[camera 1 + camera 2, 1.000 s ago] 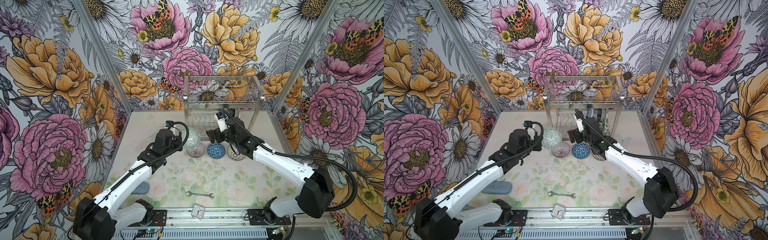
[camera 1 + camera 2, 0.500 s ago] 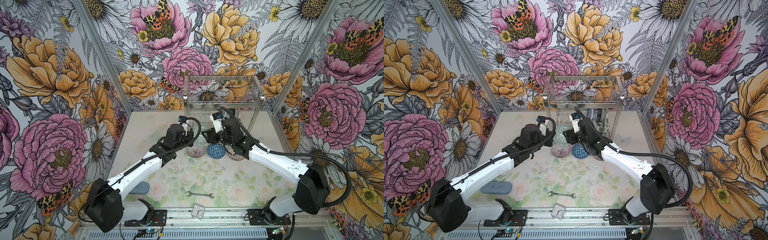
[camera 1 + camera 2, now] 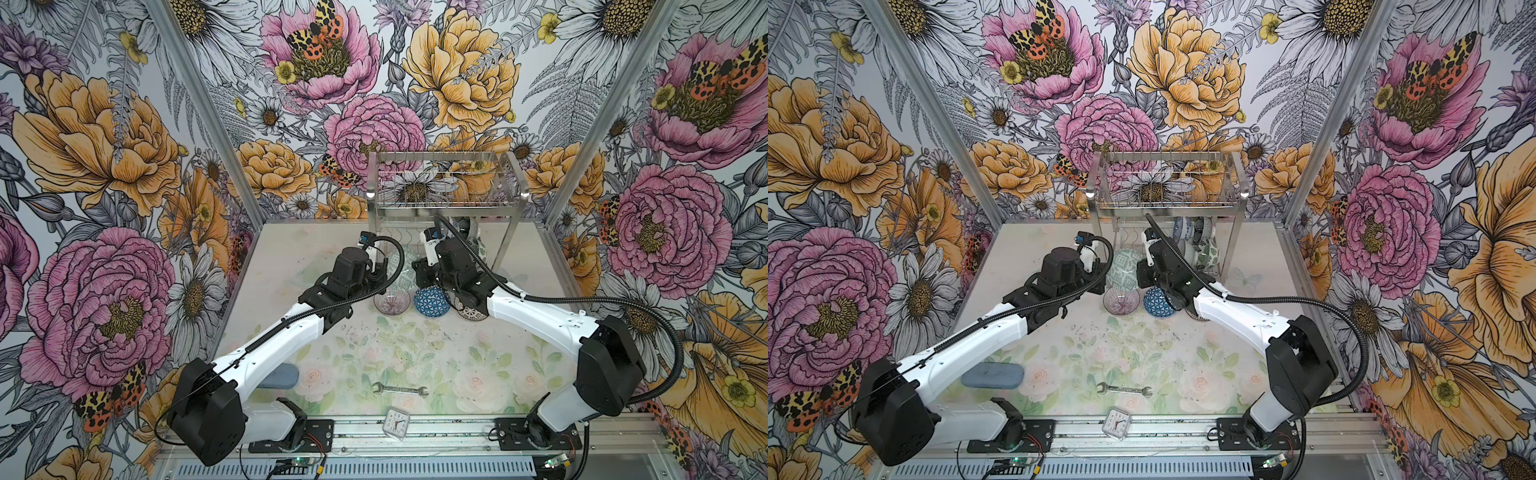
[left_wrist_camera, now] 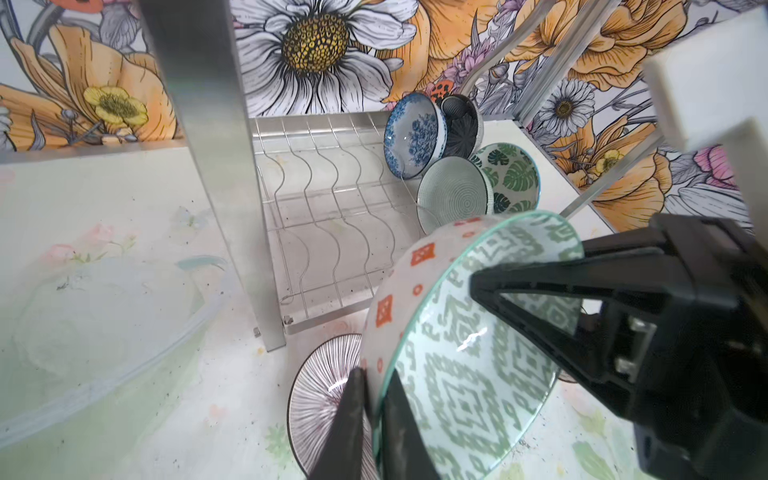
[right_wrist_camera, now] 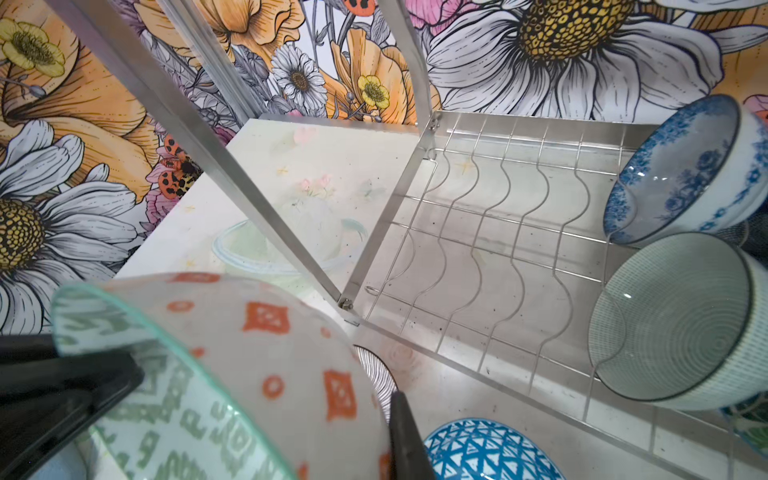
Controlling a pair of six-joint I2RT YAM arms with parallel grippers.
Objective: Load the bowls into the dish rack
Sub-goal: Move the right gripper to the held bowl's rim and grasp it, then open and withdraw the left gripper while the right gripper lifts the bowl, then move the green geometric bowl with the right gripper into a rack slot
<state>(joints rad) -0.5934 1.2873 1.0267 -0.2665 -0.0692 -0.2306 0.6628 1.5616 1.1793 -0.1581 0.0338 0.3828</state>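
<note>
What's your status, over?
Right gripper shut on red-lattice bowl; left gripper straddles its rim, grip unclear. Bowl aloft before dish rack. Front leg close by path.

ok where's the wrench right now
In both top views the wrench lies flat near the front edge of the table, roughly centred left to right, just behind the small clock.

Pale floral-print table (image 3: pixel 415 345) carries tall steel wire dish rack (image 3: pixel 444 204) at back, purple-striped round bowl (image 3: pixel 390 300) just beside upturned blue triangle-patterned bowl (image 3: pixel 430 303), steel spanner (image 3: pixel 400 389), blue-grey oblong case (image 3: pixel 282 375), small square clock (image 3: pixel 397 423) at front edge.
</note>
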